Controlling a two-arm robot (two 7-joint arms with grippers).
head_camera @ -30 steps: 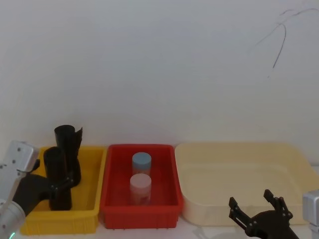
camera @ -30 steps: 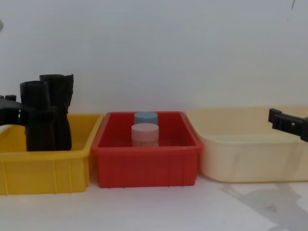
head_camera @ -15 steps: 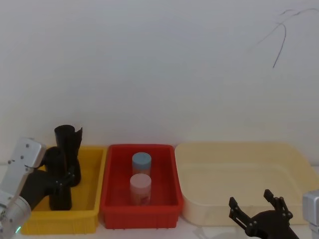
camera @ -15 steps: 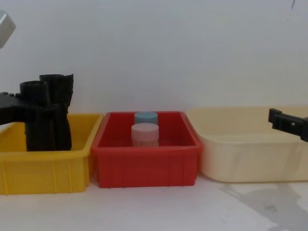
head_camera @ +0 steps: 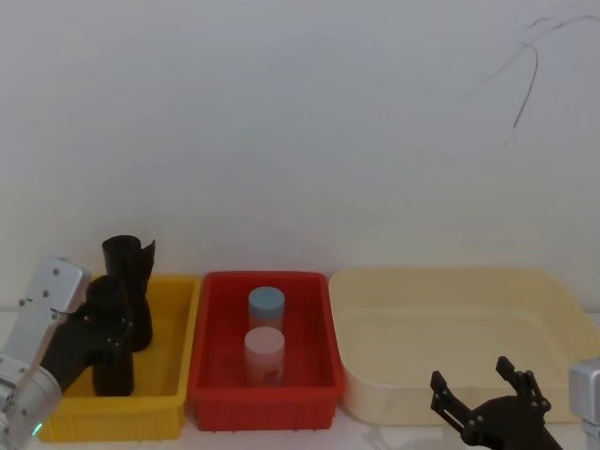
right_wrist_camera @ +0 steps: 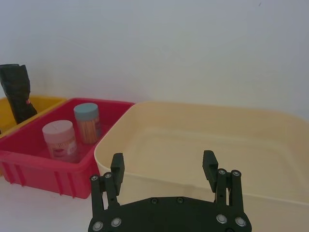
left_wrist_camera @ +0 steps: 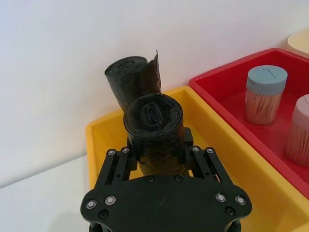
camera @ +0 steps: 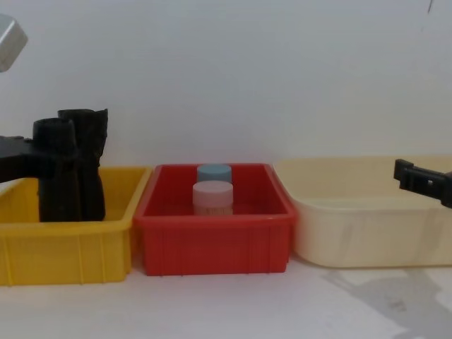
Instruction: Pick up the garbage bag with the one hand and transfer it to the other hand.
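The garbage bag (head_camera: 114,370) (left_wrist_camera: 154,121) (camera: 60,201), a tight black roll, stands in the yellow bin (head_camera: 178,375) (camera: 70,254) at the left. My left gripper (head_camera: 111,330) (left_wrist_camera: 158,145) (camera: 53,159) is shut on its upper half, one finger on each side. Just behind it stands a second black roll (head_camera: 129,258) (left_wrist_camera: 130,72) (camera: 88,127) with a loose pointed flap. My right gripper (head_camera: 480,384) (right_wrist_camera: 164,166) (camera: 406,173) hangs open and holding nothing at the front of the cream tray (head_camera: 450,281) (camera: 367,240), far to the right.
Between the yellow bin and the cream tray sits a red bin (head_camera: 262,408) (camera: 212,247) holding a blue-lidded jar (head_camera: 266,305) and a pink-lidded jar (head_camera: 264,352). A white wall runs close behind all three containers.
My left wrist has swung up and to the right while staying on the roll, which shifted slightly right. The right arm has not moved.
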